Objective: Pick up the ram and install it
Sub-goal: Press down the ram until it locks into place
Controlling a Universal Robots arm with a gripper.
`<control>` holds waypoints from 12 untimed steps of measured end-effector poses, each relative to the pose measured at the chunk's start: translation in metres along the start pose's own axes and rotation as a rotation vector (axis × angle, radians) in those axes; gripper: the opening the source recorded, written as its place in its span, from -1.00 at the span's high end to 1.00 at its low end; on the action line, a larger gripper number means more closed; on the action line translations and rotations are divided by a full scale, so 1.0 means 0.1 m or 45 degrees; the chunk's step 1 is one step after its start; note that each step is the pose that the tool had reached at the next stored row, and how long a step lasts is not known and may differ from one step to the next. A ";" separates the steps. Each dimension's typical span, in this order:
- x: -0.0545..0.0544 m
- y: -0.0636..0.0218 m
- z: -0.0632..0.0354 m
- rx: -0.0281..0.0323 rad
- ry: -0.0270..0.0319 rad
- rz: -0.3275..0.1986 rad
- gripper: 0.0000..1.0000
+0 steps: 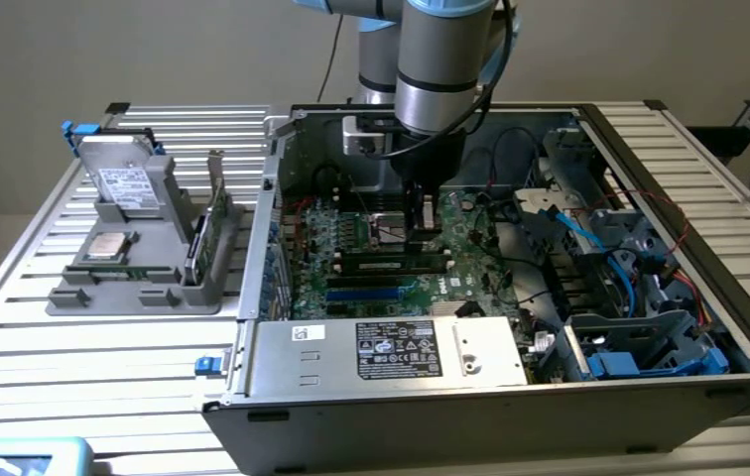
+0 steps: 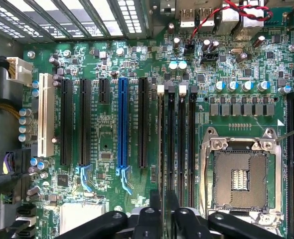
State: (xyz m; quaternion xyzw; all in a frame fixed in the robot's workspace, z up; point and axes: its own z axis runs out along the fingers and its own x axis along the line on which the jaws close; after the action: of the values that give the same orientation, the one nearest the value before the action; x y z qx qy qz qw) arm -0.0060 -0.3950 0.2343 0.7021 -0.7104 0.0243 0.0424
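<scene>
Green-edged and slim, the ram stands on edge among the black memory slots of the motherboard. It is at about six o'clock from the end effector, which hangs just above one end of it; that end effector is nearly shut. Seating the stick well likely calls for straight, even pressure with it kept upright. The open processor socket lies just beside the slots. Loose black cables lie at two o'clock, and a grey holder rests on the desk at nine o'clock.
</scene>
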 end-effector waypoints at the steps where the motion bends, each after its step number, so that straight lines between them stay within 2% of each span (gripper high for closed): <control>1: 0.00 0.000 0.000 0.0001 0.0000 0.000 0.77; 3: 0.00 -0.004 0.000 0.0021 0.0004 0.000 0.79; 4: 0.00 -0.012 0.000 0.0057 0.0004 0.000 0.79; 8: 0.00 -0.049 -0.001 0.0251 0.0017 0.002 0.79; 9: 0.00 -0.053 -0.002 0.0342 0.0022 0.003 0.79; 12: 0.00 -0.056 -0.001 0.0757 0.0022 0.007 0.79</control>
State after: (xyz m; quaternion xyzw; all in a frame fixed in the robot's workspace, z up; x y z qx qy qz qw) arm -0.0004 -0.3950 0.2343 0.7011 -0.7112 0.0461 0.0220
